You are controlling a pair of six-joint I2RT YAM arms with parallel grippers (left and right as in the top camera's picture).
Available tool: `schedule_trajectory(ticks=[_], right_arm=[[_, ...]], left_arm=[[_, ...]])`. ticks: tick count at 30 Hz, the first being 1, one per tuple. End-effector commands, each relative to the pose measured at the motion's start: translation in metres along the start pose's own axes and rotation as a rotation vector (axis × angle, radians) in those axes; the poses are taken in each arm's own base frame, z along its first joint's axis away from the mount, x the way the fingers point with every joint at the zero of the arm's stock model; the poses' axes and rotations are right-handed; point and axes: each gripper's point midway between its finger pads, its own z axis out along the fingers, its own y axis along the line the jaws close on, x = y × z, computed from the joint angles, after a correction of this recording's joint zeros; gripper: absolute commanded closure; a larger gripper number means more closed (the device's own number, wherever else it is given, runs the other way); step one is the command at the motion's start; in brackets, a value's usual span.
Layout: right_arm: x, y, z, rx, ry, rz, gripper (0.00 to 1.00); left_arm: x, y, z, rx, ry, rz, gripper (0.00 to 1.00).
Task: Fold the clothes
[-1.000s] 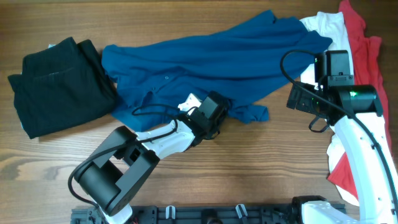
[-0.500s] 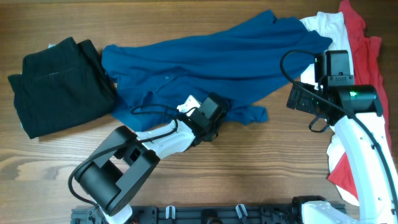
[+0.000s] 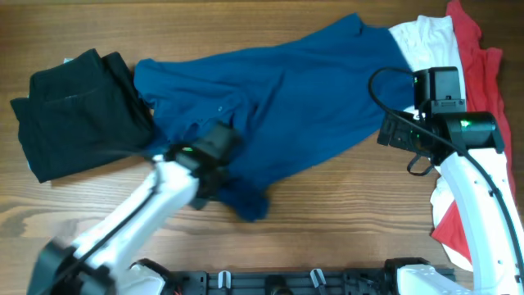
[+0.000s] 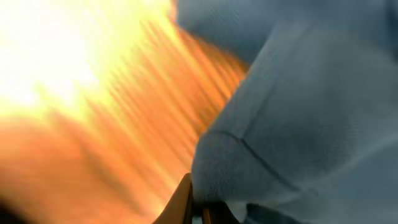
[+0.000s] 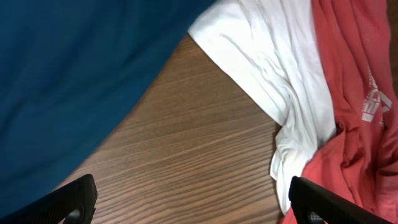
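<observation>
Red shirt (image 5: 351,56) lettering (image 5: 373,107), right-wrist only

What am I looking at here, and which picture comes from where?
Two robot arms sit at a wooden table, each ending in a two-finger gripper. One picture looks down from above; the other two come from a camera on each wrist. On the table lie a spread blue shirt, a black garment at one end, and a white garment and red garment at the other. The left gripper is shut on the blue shirt's edge; its picture is blurred. The right gripper is open, holding nothing, above bare wood.
</observation>
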Motion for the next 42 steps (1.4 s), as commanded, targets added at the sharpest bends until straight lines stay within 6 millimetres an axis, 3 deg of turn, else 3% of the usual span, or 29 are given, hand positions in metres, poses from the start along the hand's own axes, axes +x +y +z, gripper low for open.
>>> schedule_trajectory(ticks=[1,5,8,18,29,38,42], right_arm=[[0.004,0.001,0.000,-0.014,0.002,-0.009,0.00],[0.014,0.002,0.010,-0.013,0.045,0.014,0.00],[0.023,0.011,0.019,-0.053,0.086,0.010,0.00],[0.063,0.021,0.071,-0.062,0.208,0.036,0.00],[0.024,0.048,0.130,-0.120,0.044,0.064,0.04],[0.032,0.061,0.181,-0.117,0.098,0.053,0.05],[0.037,0.060,0.183,-0.110,0.118,0.033,0.20]], left_arm=[[-0.061,0.034,-0.028,0.014,-0.153,-0.092,0.96],[-0.091,0.052,-0.044,0.061,-0.193,-0.177,0.96],[-0.101,0.061,-0.048,0.068,-0.210,-0.180,0.96],[-0.101,0.062,-0.039,0.022,-0.191,-0.141,0.96],[-0.100,0.062,-0.031,-0.017,-0.171,-0.129,0.96],[-0.100,0.062,-0.030,-0.017,-0.170,-0.129,0.96],[-0.100,0.062,-0.030,-0.017,-0.170,-0.129,0.96]])
